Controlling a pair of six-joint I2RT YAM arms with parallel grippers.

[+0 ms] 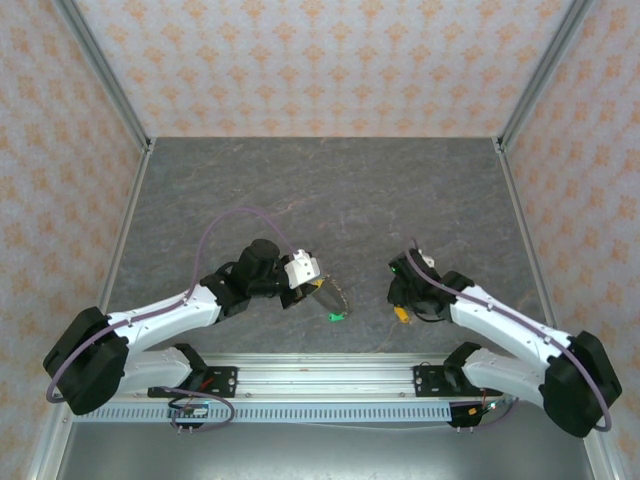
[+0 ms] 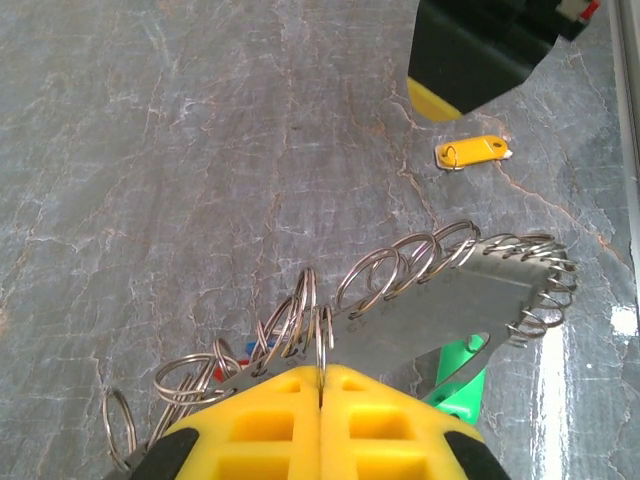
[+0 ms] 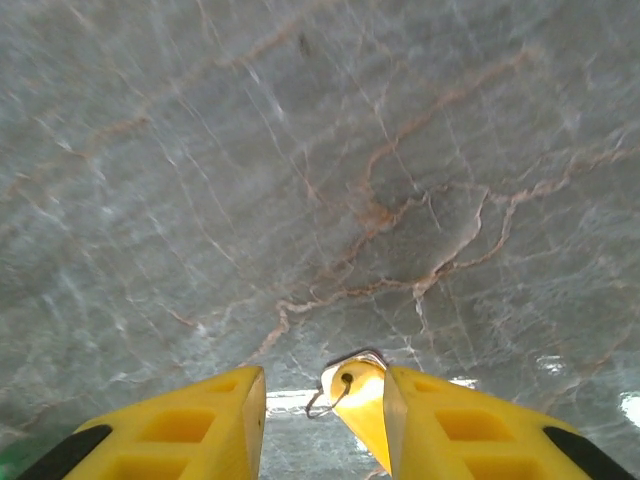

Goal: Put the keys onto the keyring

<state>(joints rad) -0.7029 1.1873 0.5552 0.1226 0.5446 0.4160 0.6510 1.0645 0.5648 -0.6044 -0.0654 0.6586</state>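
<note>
The left hand (image 2: pixel 321 372) has its yellow fingers pressed together on the keyring (image 2: pixel 440 300). It pinches the near end of a flat grey metal strip edged with many wire loops. The strip juts away from the fingers and stands tilted above the desk (image 2: pixel 150 150). In the top view the left hand (image 1: pixel 310 283) sits left of centre near the front edge, and the keyring (image 1: pixel 330 295) sticks out to its right.

A green key (image 2: pixel 462 372) shows under the strip's far half, partly hidden by it. From above, the green key (image 1: pixel 336 318) lies just in front of the keyring. Small bits of red (image 2: pixel 225 358) and blue (image 2: pixel 250 349) plastic peek through the loops close to the fingers. Whether they hang from a loop I cannot tell.

The right hand (image 3: pixel 322 385) has its fingers spread. The yellow key (image 3: pixel 362 400) is below their tips, partly hidden by one finger and clear of the other. A small wire loop runs through its hole. From the left wrist the yellow key (image 2: pixel 472 152) lies flat on the grey marbled desk, just beside the right hand's black body (image 2: pixel 480 45). From above, the right hand (image 1: pixel 400 298) points down at the desk right of centre, with the yellow key (image 1: pixel 400 313) near its tips, well apart from the keyring.
</note>
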